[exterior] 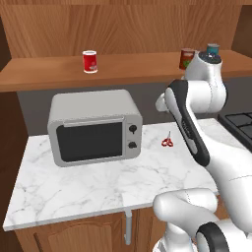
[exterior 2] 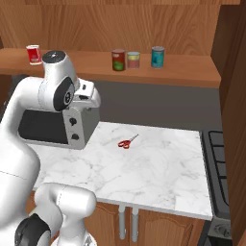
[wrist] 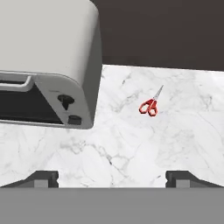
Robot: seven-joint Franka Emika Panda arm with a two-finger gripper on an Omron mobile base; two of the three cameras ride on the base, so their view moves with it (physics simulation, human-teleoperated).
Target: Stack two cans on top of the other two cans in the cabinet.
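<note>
Spanning the wall, the big brown wood-grain cabinet (exterior 2: 192,72) carries all four cans on its long shelf board, none stacked yet, so the job looks barely begun. The grey box microwave (exterior: 93,127) sits on the white marble counter (exterior 2: 158,168), with small red-handled scissors (wrist: 149,106) lying well clear beside it. Up on the shelf the bright red can (exterior: 89,61) stands alone, well apart from the dark red-brown can (exterior 2: 118,60), the pale yellow-green can (exterior 2: 133,59) just beside it, and the teal-blue can (exterior 2: 157,56). The white arm is folded, elbow high, hand aimed down at the counter; the gripper (wrist: 112,177) hangs spread wide, holding nothing.
</note>
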